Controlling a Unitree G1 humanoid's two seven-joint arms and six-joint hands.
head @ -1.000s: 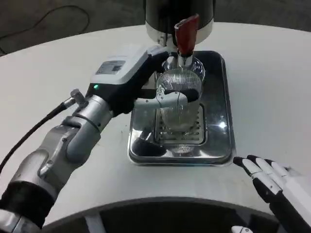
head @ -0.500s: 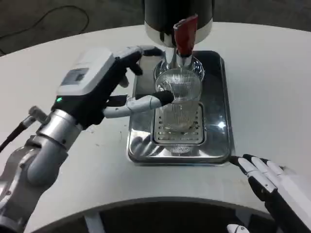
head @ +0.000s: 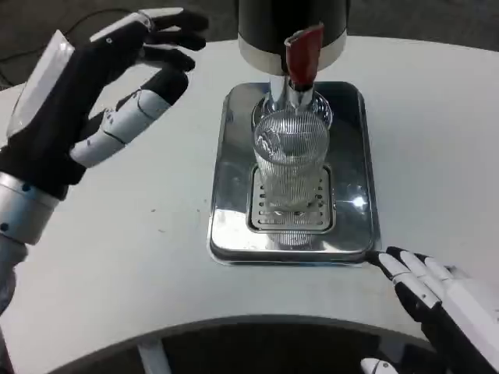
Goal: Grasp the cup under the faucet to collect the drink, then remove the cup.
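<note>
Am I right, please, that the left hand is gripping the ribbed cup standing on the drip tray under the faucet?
Not quite: the head view shows the left hand open and raised well to the left, apart from the cup. The rest holds: the ribbed cup stands on the drip tray under the faucet.

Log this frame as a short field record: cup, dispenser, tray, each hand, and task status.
cup: clear ribbed glass, upright on the grate of the drip tray, under the faucet
dispenser: dark body, red lever above the cup
drip tray: shiny metal, on the white table
left hand: raised over the table to the left of the tray, fingers spread, holding nothing, apart from the cup
right hand: held above the near right table edge, fingers extended, holding nothing
task status: cup not grasped, not yet removed
</note>
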